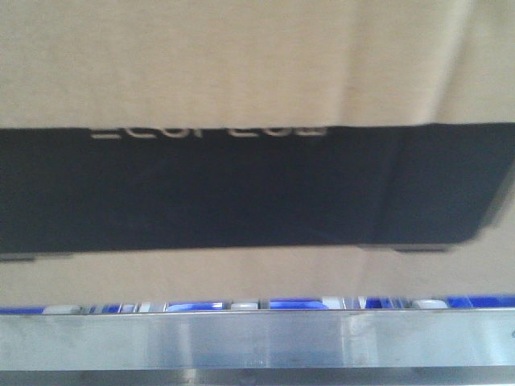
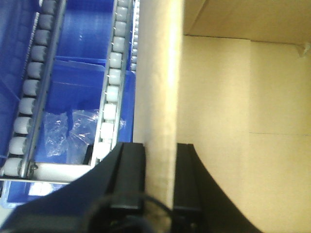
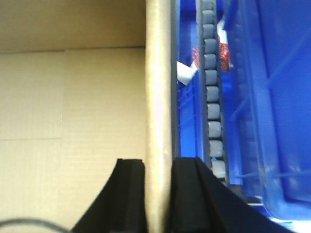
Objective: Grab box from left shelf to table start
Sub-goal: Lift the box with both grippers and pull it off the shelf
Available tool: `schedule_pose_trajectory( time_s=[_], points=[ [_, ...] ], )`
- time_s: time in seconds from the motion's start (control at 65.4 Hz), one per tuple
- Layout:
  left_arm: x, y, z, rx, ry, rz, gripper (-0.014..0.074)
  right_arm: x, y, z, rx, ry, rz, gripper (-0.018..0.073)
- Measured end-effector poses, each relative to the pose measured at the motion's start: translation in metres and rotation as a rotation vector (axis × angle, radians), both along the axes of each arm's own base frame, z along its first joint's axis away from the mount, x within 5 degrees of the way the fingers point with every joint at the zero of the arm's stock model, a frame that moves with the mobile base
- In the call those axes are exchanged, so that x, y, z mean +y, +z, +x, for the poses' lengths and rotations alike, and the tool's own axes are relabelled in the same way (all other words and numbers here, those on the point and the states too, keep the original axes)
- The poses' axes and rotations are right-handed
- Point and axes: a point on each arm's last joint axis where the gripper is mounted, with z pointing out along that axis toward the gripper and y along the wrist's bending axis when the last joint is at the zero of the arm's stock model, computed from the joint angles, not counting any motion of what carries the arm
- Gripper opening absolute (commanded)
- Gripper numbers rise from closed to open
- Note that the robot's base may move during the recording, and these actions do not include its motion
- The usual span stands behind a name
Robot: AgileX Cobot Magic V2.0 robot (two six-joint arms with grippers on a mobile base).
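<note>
The brown cardboard box [image 1: 257, 64] fills the front view, its black panel with blurred white lettering across the middle. Below it runs the left shelf's silver front rail [image 1: 257, 342], with blue parts and pale rollers just above. In the left wrist view my left gripper [image 2: 160, 160] is shut on the box's upright side wall [image 2: 160, 87], one finger outside and one inside the open box. In the right wrist view my right gripper [image 3: 158, 167] is shut on the opposite wall [image 3: 158, 82] the same way. The table is out of view.
Roller tracks [image 2: 109, 92] and blue plastic bins [image 2: 77, 87] lie beside the box in the left wrist view. In the right wrist view, a roller track [image 3: 214, 107] and a blue bin [image 3: 272, 107] stand close to the box.
</note>
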Motion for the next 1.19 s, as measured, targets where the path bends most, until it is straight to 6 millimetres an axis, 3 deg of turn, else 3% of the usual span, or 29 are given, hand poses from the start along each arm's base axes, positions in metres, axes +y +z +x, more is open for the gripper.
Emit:
schedule_pose_trajectory(
  time_s=[0.229, 0.459, 0.856, 1.193],
  points=[
    [0.009, 0.004, -0.009, -0.031, -0.017, -0.009, -0.0096, -0.001, -0.014, -0.006, 0.004, 0.028, 0.016, 0.0058],
    [0.020, 0.008, -0.021, -0.070, -0.053, -0.013, -0.0096, -0.005, -0.010, -0.014, -0.030, 0.049, 0.066, 0.0058],
    [0.023, 0.009, -0.028, -0.069, -0.086, -0.028, -0.0096, -0.013, -0.005, -0.025, -0.064, 0.059, 0.103, 0.0058],
    [0.032, 0.011, -0.037, -0.102, -0.105, -0.031, -0.0096, -0.011, -0.004, -0.026, -0.075, 0.090, 0.116, 0.0058]
  ],
)
